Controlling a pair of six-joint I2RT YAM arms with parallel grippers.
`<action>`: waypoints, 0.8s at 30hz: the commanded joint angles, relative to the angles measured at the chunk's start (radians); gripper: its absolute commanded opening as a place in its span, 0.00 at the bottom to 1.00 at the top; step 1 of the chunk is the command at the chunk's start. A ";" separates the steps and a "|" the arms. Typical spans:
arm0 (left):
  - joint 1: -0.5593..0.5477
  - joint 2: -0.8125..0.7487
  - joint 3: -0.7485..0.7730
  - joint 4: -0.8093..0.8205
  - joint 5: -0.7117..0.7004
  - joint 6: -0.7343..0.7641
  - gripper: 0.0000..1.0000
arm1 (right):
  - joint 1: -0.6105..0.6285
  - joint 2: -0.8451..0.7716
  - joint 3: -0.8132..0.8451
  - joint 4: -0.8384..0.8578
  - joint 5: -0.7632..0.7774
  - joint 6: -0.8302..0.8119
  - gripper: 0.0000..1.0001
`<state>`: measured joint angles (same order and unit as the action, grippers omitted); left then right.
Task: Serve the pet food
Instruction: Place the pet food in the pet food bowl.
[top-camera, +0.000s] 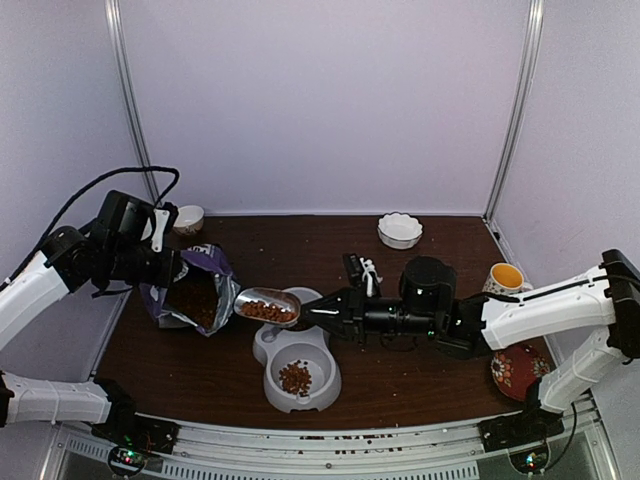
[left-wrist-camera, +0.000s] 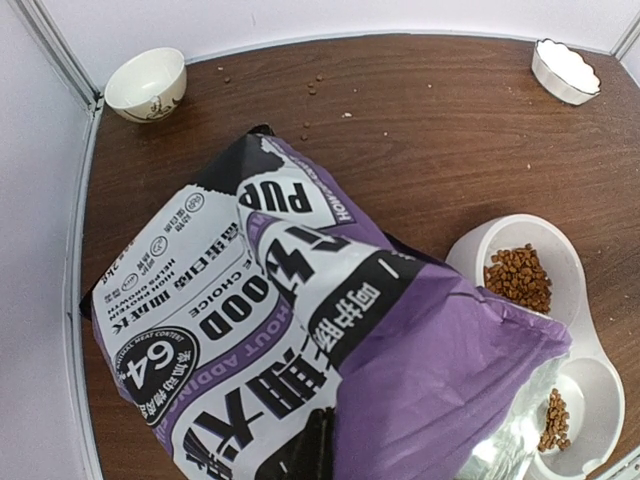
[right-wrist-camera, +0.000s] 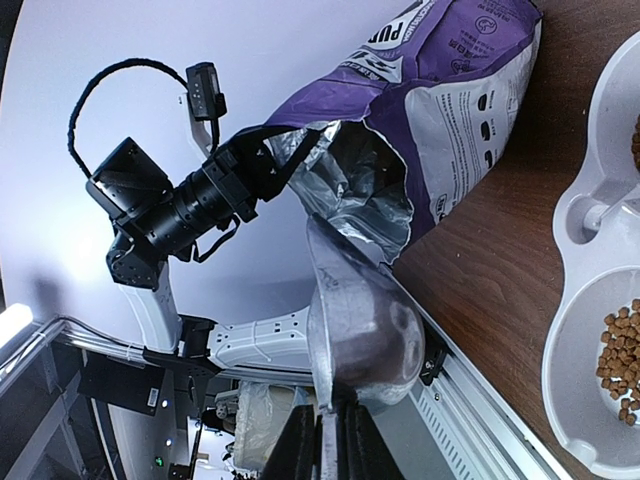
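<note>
Between bag (top-camera: 210, 262) and bowl (top-camera: 322, 388), the right gripper (top-camera: 325, 311) clamps the handle of the scoop (top-camera: 288, 299), which sits roughly level, heaped with kibble (top-camera: 264, 311), over the far cup's edge. Both cups of the bowl hold kibble, as the left wrist view shows. On the left, the left gripper (top-camera: 168, 268) is pinched tight on the bag's rim, keeping its open mouth tilted toward the scoop; more kibble lies inside. Stray pellets (left-wrist-camera: 312, 86) dot the table (left-wrist-camera: 430, 130) behind the bag.
</note>
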<state>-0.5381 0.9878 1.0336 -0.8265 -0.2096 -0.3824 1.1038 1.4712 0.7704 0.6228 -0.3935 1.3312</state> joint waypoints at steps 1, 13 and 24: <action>0.025 -0.016 -0.012 0.056 -0.058 0.012 0.00 | -0.005 -0.054 -0.023 0.002 -0.011 -0.019 0.00; 0.029 -0.018 -0.014 0.056 -0.059 0.013 0.00 | -0.017 -0.137 -0.086 -0.035 -0.012 -0.033 0.00; 0.033 -0.021 -0.015 0.056 -0.057 0.012 0.00 | -0.041 -0.231 -0.149 -0.116 0.004 -0.056 0.00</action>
<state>-0.5354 0.9810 1.0252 -0.8196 -0.2054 -0.3824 1.0748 1.2858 0.6415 0.5232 -0.3969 1.3025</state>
